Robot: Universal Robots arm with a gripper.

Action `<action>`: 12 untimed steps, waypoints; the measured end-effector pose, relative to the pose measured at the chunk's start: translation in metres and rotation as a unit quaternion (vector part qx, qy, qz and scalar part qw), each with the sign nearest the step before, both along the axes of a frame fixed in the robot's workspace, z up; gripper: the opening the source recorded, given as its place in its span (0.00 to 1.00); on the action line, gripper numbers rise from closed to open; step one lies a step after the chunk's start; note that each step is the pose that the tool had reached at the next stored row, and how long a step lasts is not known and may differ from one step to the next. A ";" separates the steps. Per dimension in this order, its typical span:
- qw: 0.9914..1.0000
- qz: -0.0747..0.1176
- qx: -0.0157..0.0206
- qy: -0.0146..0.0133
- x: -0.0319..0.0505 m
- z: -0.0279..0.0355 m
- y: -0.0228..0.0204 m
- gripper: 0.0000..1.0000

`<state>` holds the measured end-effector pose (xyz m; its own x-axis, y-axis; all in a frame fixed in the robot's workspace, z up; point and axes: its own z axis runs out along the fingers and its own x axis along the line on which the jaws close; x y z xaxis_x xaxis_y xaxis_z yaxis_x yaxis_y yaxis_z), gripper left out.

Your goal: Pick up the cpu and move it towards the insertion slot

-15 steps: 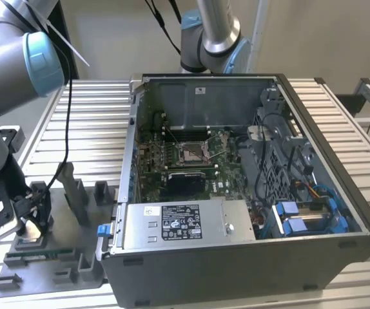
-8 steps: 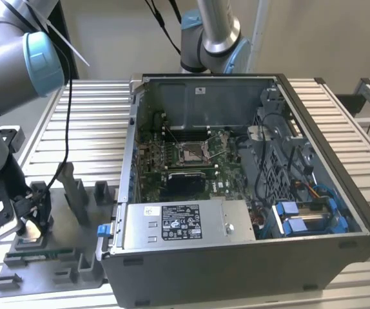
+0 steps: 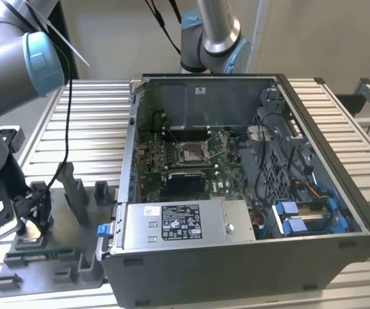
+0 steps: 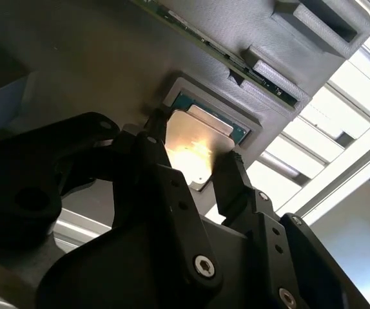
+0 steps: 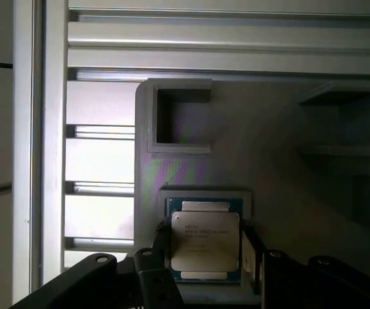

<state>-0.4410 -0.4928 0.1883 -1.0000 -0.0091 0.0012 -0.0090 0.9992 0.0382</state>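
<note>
The grasp step was in hand. The gripper (image 5: 205,243) was down on the grey tray (image 5: 275,148), and its fingers (image 5: 160,244) stood on two opposite sides of the cpu (image 5: 204,241). They had closed against its edges and looked to be pinching it. The cpu lay directly between the fingers, silvery top up, and appeared to sit level in its shallow square recess, so by my reading it was gripped but not yet lifted. In the second wrist view one fingertip (image 4: 233,172) sat hard beside the chip's bright lid.

In the exterior view the gripper (image 3: 33,217) was low over the tray, which rested on the slatted counter (image 3: 95,129). The insertion slot (image 3: 191,152) lay well apart from the fingers, toward the exterior view's right. It sat deep inside the open computer case (image 3: 340,193), beyond the case's near wall.

I judged that the next move called for a straight, level lift clear of the recess rim. It also needed enough height to pass over the case wall without tilting the chip.
</note>
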 end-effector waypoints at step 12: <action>1.000 0.000 0.000 0.000 -0.0001 0.0202 0.0000 0.00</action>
